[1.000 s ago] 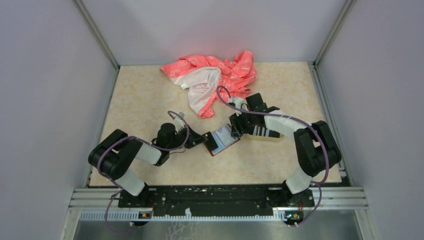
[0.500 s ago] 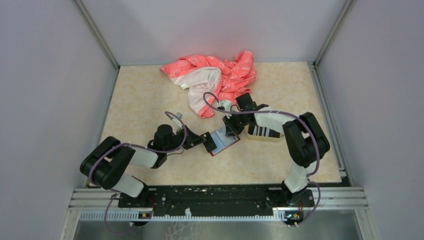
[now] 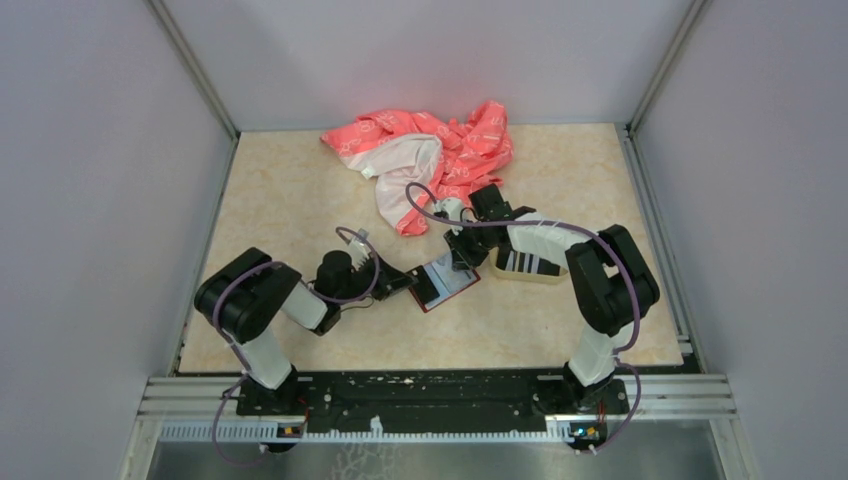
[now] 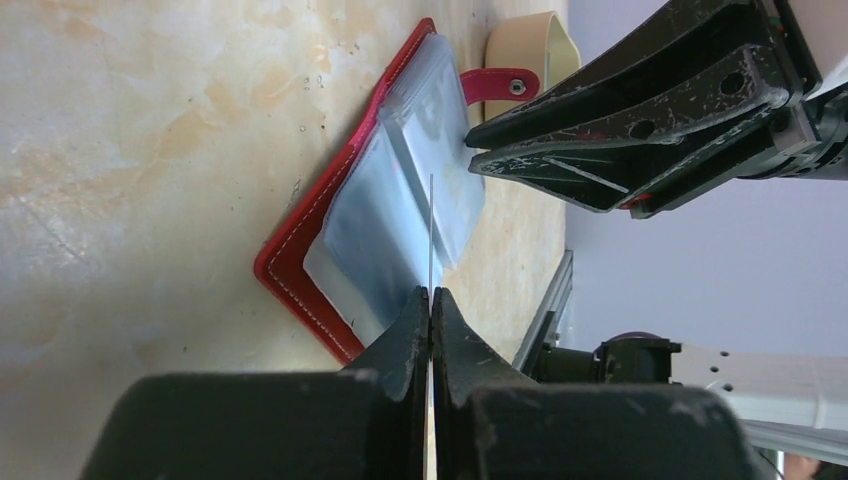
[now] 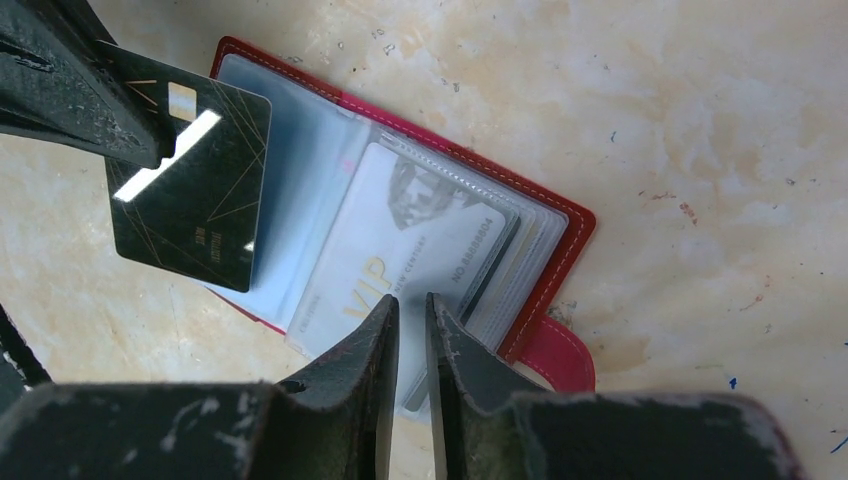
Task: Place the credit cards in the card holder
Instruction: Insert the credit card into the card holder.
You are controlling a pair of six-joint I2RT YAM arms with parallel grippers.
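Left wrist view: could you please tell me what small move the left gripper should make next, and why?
Probably ease the left gripper toward the holder, sliding the card into the clear left sleeve. The card is pinched by one end and hangs over that sleeve, not yet in it. The holder lies open, with the right gripper at its right-hand sleeves.

The top view has soft, even light from above, so the shadows on the table are faint. Up close, the credit card has a shiny white streak, and the card holder has pale, glowing pockets (a bit foggy). The right gripper by the lens looks dark and slightly blurry.
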